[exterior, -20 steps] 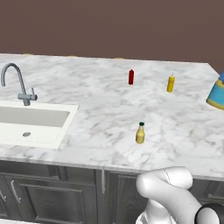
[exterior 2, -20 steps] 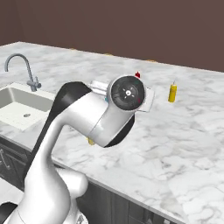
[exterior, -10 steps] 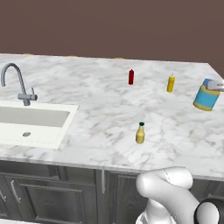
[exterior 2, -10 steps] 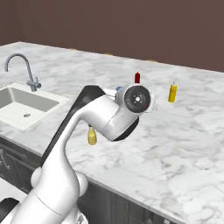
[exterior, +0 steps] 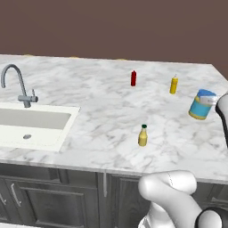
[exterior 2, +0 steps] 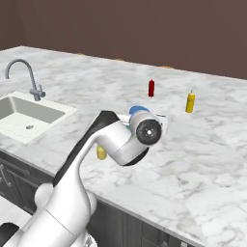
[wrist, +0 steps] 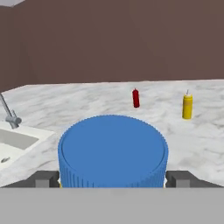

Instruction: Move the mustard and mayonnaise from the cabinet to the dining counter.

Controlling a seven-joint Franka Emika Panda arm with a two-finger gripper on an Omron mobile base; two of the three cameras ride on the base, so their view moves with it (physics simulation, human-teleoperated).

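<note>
"Where was the mayonnaise [exterior: 201,105]?"

"Tilted near the table's [exterior: 102,104] right edge, clamped in the gripper [wrist: 113,178]."

"And the mustard [exterior: 143,135]?"

"Upright near the front edge. The red bottle [exterior: 133,78] and yellow bottle [exterior: 173,84] stood toward the back."

You've got the dining counter [exterior: 102,102], white marble w/ grey veins, running wide across the left base view. Inset white sink [exterior: 31,124] sits at its left end, curved steel tap [exterior: 18,84] standing just behind the basin. Directly on the marble: the mustard [exterior: 143,135], upright, near the front edge, roughly mid-counter. Further back, a red bottle [exterior: 133,78] upright, and to its right an all-yellow squeeze bottle [exterior: 173,84], also upright; those two are near each other, well apart from the mustard. Dark base cupboards [exterior: 53,196] under the front edge.
</note>
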